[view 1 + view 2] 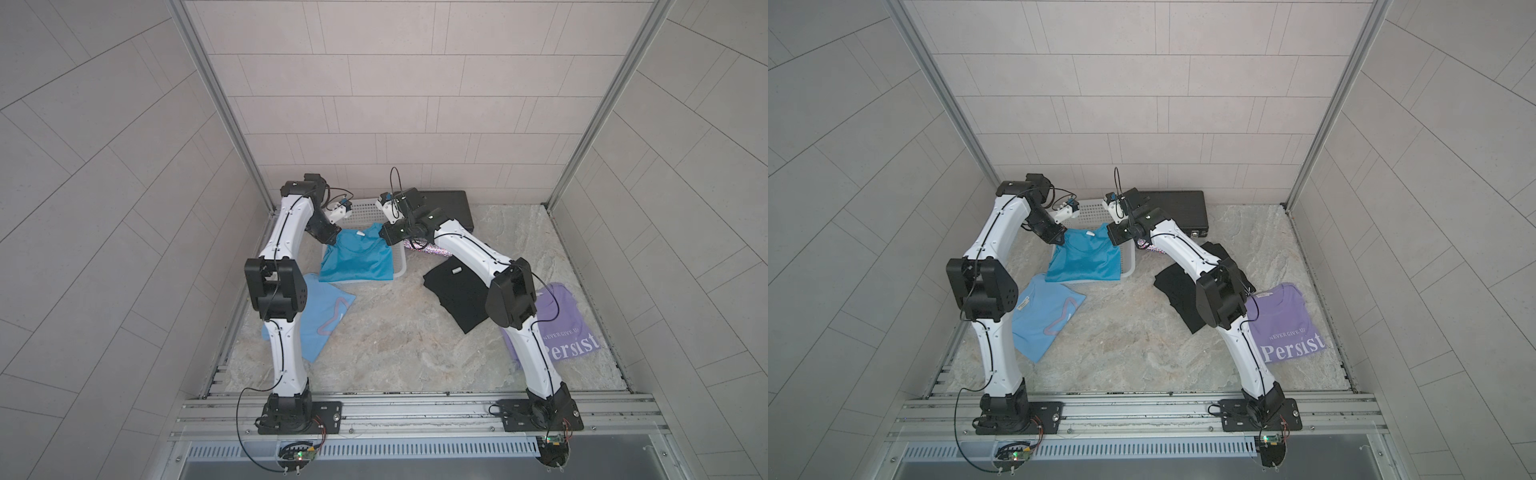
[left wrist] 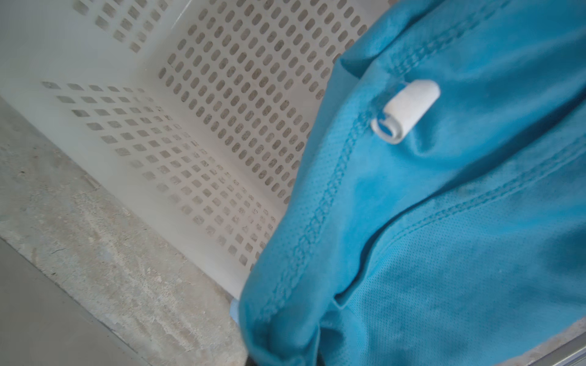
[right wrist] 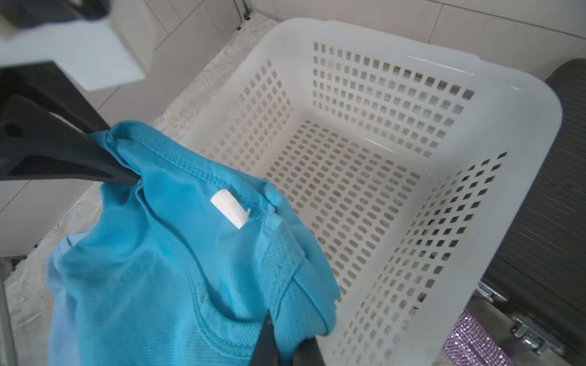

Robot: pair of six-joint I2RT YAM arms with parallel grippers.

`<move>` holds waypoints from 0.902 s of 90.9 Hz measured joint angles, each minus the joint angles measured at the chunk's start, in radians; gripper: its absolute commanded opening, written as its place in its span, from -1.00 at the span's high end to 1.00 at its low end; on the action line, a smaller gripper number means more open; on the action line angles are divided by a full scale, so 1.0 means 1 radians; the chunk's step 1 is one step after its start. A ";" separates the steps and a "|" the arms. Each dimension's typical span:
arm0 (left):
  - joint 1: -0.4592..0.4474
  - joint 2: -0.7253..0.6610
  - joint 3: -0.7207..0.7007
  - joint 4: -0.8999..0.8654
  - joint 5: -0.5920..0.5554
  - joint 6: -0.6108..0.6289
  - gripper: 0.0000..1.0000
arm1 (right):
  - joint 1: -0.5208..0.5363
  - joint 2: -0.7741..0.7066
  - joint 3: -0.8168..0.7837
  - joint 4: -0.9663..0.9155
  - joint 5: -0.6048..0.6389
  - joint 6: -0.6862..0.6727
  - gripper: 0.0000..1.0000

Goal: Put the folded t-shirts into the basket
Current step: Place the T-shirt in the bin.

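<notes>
Over the basket (image 1: 367, 206) at the far side of the counter (image 1: 395, 332), both of my tools hold the teal t-shirt (image 1: 357, 262) by its collar end. My left tool (image 1: 332, 242) is pressed together on one shoulder corner; the right wrist view shows its dark fingers (image 3: 120, 172) pinching the fabric there. My right tool (image 1: 385, 240) is likewise closed on the opposite corner, its tips just showing at the edge of its own wrist view (image 3: 276, 348). The shirt hangs between them, neckline uppermost with a white tag (image 2: 406, 111) at the collar, and its lower part drapes across the basket's near half and over the near rim. The far half of the basket floor (image 3: 348, 190) shows bare perforated plastic. Three more tees lie flat on the counter: the light blue t-shirt (image 1: 320, 316) under my left arm, just beside the teal hem; the black t-shirt (image 1: 455, 291) under my right arm; and the lavender t-shirt (image 1: 1283, 328), lettered "Persist", beside the black one. A black briefcase (image 1: 453, 208) sits just beside the basket against the back wall, with a small glittery item (image 3: 469, 342) near it.
</notes>
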 measured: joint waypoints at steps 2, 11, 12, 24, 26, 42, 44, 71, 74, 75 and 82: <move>0.000 0.006 0.000 0.003 0.005 -0.007 0.94 | -0.003 0.016 0.019 -0.011 0.002 -0.005 1.00; -0.001 0.033 0.000 0.022 0.037 -0.037 0.93 | -0.016 0.084 0.101 -0.059 0.021 -0.028 1.00; -0.001 0.035 0.000 0.024 0.040 -0.040 0.93 | -0.017 0.089 0.108 -0.063 0.022 -0.031 1.00; -0.008 0.064 0.001 0.053 0.061 -0.068 0.90 | -0.029 0.132 0.154 -0.096 0.045 -0.060 1.00; -0.010 0.069 0.001 0.058 0.062 -0.071 0.90 | -0.030 0.134 0.159 -0.100 0.047 -0.063 1.00; -0.024 0.120 0.002 0.092 0.046 -0.082 0.84 | -0.026 0.166 0.199 -0.115 0.060 -0.085 1.00; -0.026 0.126 0.002 0.096 0.042 -0.083 0.84 | -0.026 0.169 0.203 -0.115 0.063 -0.088 1.00; -0.028 0.146 0.002 0.146 -0.014 -0.104 0.63 | -0.020 0.206 0.232 -0.111 0.105 -0.112 0.76; -0.028 0.146 0.002 0.152 -0.020 -0.107 0.59 | -0.020 0.208 0.233 -0.109 0.109 -0.115 0.72; -0.028 0.146 0.002 0.154 -0.023 -0.107 0.57 | -0.020 0.209 0.234 -0.108 0.111 -0.114 0.71; -0.028 0.146 0.002 0.169 -0.040 -0.114 0.43 | -0.020 0.223 0.253 -0.103 0.122 -0.122 0.64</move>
